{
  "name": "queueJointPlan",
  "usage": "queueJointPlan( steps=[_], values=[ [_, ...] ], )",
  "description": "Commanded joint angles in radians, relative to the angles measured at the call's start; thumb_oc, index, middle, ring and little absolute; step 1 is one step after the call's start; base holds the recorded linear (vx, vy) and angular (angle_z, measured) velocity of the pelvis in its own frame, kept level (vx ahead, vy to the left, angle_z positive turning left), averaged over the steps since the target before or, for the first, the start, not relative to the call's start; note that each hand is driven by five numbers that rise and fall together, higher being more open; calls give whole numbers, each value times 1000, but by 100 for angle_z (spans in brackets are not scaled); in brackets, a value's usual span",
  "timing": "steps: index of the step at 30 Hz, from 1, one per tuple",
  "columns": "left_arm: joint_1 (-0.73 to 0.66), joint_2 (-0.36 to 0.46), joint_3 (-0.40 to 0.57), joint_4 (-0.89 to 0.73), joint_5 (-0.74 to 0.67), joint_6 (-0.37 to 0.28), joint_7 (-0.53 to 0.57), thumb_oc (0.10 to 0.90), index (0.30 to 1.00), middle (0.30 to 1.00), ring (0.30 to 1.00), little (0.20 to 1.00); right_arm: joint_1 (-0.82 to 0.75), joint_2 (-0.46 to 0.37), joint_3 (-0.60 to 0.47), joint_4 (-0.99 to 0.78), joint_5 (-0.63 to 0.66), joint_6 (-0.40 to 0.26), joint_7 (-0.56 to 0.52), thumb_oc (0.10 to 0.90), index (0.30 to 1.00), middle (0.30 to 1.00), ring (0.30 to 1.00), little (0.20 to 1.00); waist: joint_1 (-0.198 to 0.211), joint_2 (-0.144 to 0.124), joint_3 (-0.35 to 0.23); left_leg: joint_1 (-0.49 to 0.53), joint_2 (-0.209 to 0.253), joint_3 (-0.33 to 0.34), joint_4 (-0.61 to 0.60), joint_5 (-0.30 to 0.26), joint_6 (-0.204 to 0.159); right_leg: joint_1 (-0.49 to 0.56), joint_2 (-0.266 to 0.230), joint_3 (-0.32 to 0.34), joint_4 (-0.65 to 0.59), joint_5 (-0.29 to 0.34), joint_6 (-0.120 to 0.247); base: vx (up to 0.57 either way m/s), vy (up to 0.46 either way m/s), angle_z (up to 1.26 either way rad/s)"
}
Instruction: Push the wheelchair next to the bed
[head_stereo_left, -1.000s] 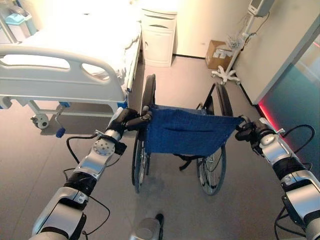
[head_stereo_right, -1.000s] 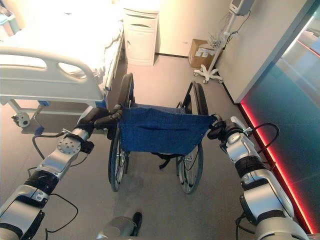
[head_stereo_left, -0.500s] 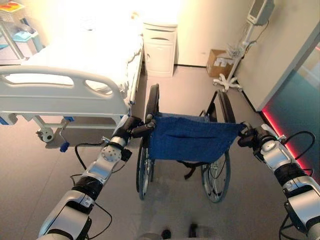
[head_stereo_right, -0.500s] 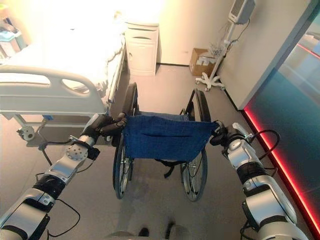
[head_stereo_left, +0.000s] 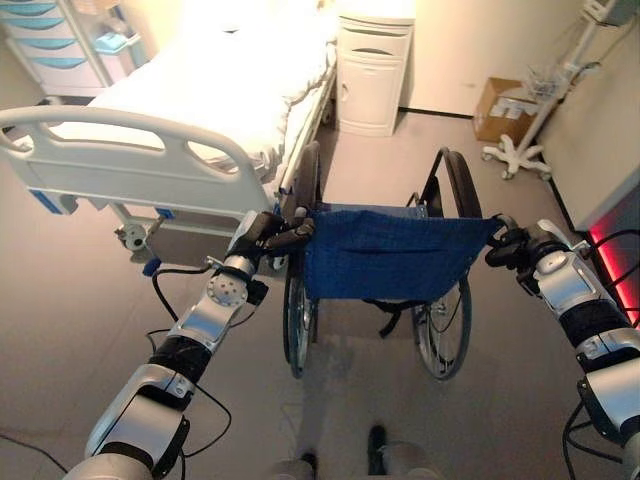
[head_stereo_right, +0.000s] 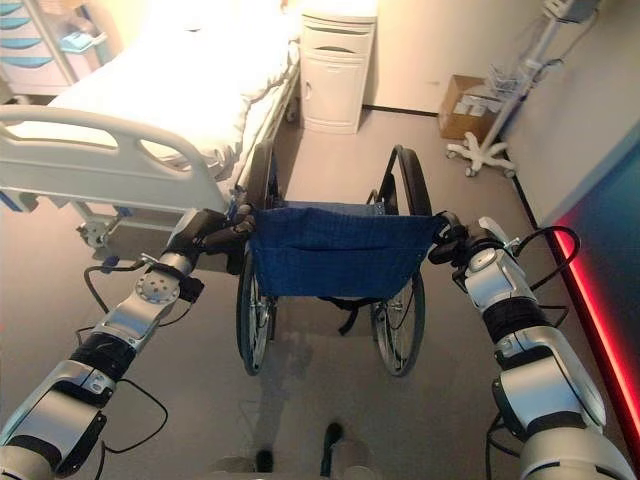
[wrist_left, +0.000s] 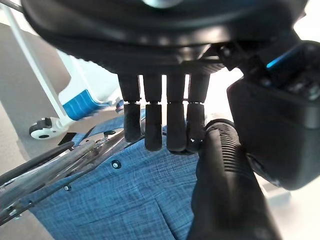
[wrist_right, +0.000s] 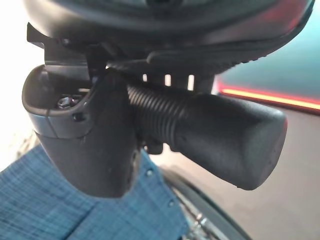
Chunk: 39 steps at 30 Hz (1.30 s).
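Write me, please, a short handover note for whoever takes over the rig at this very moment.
Left hand: curled round the wheelchair's left push handle.
Right hand: curled round the right push handle.
Wheelchair: at the foot corner of the bed, its left wheel close to the footboard, facing the white cabinet.
Done: both handles gripped.
Left: push it forward alongside the bed.

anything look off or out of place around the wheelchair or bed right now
Nothing stands out. The wheelchair stands upright beside the bed, its blue back taut. The left hand and right hand each grip a push handle. The cardboard box sits by the wall.
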Motion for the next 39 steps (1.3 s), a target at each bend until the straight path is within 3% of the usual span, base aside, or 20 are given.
queueJointPlan(
  steps=[1, 2, 3, 5, 6, 8, 9, 12, 15, 17, 18, 21, 23, 27, 31, 33, 34, 35, 36, 39],
  values=[
    [-61, -36, -27, 97, -15, 37, 50, 400, 300, 300, 300, 300, 58, 77, 83, -42, 113, -135, 118, 400, 300, 300, 300, 300, -55, 12, -14, 121, 70, -27, 96, 267, -64, -11, -24, 18, -73, 112, 51, 309, -136, 31],
    [-59, -39, -25, 102, -15, 29, 50, 400, 300, 300, 300, 300, 63, 77, 83, -40, 112, -138, 113, 400, 300, 300, 300, 300, -49, 8, -10, 86, 57, -25, 131, 273, -57, 9, -20, 17, -73, 101, 42, 442, -135, 28],
    [-46, -41, -16, 103, 5, 9, 44, 400, 300, 300, 300, 300, 85, 79, 75, -41, 104, -143, 103, 400, 300, 300, 300, 300, -19, 7, 22, -34, 40, 5, 156, 277, -40, 89, 0, 20, -81, 70, 26, 400, -118, 22],
    [-39, -38, -10, 99, 14, 1, 38, 400, 300, 300, 300, 300, 93, 86, 72, -39, 98, -143, 96, 400, 300, 300, 300, 300, -1, 8, 37, -80, 12, 14, 120, 265, -30, 122, 8, 27, -85, 59, 29, 461, -49, 10],
    [-22, -27, 0, 87, 20, -10, 34, 400, 300, 300, 300, 300, 100, 100, 73, -46, 84, -130, 86, 400, 300, 300, 300, 300, 38, 24, 66, -189, -36, 37, 28, 277, -28, 192, 49, 42, -96, 30, 29, 656, -2, 2],
    [-14, -20, 1, 79, 17, -10, 33, 400, 300, 300, 300, 300, 107, 106, 72, -50, 75, -119, 84, 400, 300, 300, 300, 300, 65, 45, 85, -235, -47, 47, -52, 323, -42, 244, 82, 58, -100, 4, 23, 603, 43, -16],
    [2, -10, 5, 67, 19, -7, 33, 400, 300, 300, 300, 300, 112, 109, 78, -52, 75, -116, 77, 400, 300, 300, 300, 300, 96, 70, 91, -292, -54, 40, -157, 386, -59, 291, 121, 86, -109, -17, 19, 655, 105, -44],
    [44, 13, 42, 28, 29, 24, 23, 400, 300, 300, 300, 300, 103, 99, 78, -85, 59, -91, 118, 400, 300, 300, 300, 300, 142, 77, 87, -297, -60, 37, -361, 404, -64, 367, 133, 140, -117, -63, 27, 570, 152, -69],
    [69, 37, 65, 9, 19, 39, 10, 400, 300, 300, 300, 300, 90, 78, 74, -104, 36, -81, 174, 400, 300, 300, 300, 300, 142, 87, 70, -277, -35, 89, -318, 365, -50, 392, 112, 127, -71, -117, 36, 592, 359, -111],
    [68, 46, 73, 18, 13, 36, 2, 400, 300, 300, 300, 300, 89, 80, 71, -95, 33, -85, 183, 400, 300, 300, 300, 300, 142, 81, 60, -268, -34, 116, -293, 326, -31, 403, 94, 120, -49, -132, 47, 470, 295, -61],
    [66, 47, 69, 42, -9, 31, -1, 400, 300, 300, 300, 300, 110, 92, 57, -74, 27, -101, 197, 400, 300, 300, 300, 300, 150, 65, 39, -272, -48, 122, -212, 278, -10, 423, 62, 96, -23, -123, 68, 559, 334, -13],
    [70, 58, 78, 30, 32, 44, -35, 400, 300, 300, 300, 300, 169, 104, 41, -95, 36, -94, 193, 400, 300, 300, 300, 300, 161, 25, 26, -260, -72, 131, -144, 221, 28, 417, -20, 59, 66, -20, 133, 549, 335, -32],
    [74, 74, 77, 16, 50, 54, -39, 400, 300, 300, 300, 300, 198, 105, 25, -105, 46, -105, 201, 400, 300, 300, 300, 300, 166, 19, 8, -243, -85, 123, -166, 223, 44, 402, -42, 66, 120, 59, 159, 410, 261, -29],
    [58, 78, 42, 13, 57, 54, -11, 400, 300, 300, 300, 300, 250, 113, 5, -100, 63, -155, 190, 400, 300, 300, 300, 300, 152, 29, -19, -205, -108, 94, -190, 200, 75, 313, -49, 83, 298, 155, 164, 388, 226, -14],
    [56, 69, 29, 23, 90, 46, -10, 400, 300, 300, 300, 300, 277, 124, 7, -102, 87, -174, 185, 400, 300, 300, 300, 300, 130, 26, -26, -173, -127, 74, -196, 188, 84, 233, -23, 98, 291, 185, 160, 377, 98, 9],
    [61, 69, 30, 34, 102, 32, 5, 400, 300, 300, 300, 300, 298, 126, 10, -161, 101, -145, 188, 400, 300, 300, 300, 300, 74, 35, -2, -83, -136, 42, -218, 166, 83, 60, 1, 89, 198, 168, 146, 514, 20, 13],
    [63, 73, 37, 37, 96, 29, 4, 400, 300, 300, 300, 300, 306, 119, 9, -191, 102, -131, 186, 400, 300, 300, 300, 300, 44, 36, 10, -37, -143, 22, -227, 141, 84, -25, 0, 88, 128, 191, 144, 414, -16, 27],
    [63, 73, 39, 38, 93, 29, 5, 400, 300, 300, 300, 300, 308, 118, 9, -195, 101, -129, 187, 400, 300, 300, 300, 300, 37, 36, 16, -27, -145, 17, -229, 135, 85, -32, -2, 87, 121, 192, 144, 489, -57, 44],
    [61, 77, 44, 35, 86, 26, 3, 400, 300, 300, 300, 300, 310, 108, 8, -213, 111, -120, 184, 400, 300, 300, 300, 300, 9, 17, 30, 5, -169, -10, -217, 92, 88, -105, -17, 100, 7, 235, 149, 475, -81, 47],
    [39, 60, 44, 49, 77, 21, 0, 400, 300, 300, 300, 300, 280, 77, 8, -239, 111, -80, 182, 400, 300, 300, 300, 300, -35, 13, 46, 62, -179, -66, -197, 26, 80, -133, -5, 113, -206, 228, 154, 540, -118, 110]
  ],
)
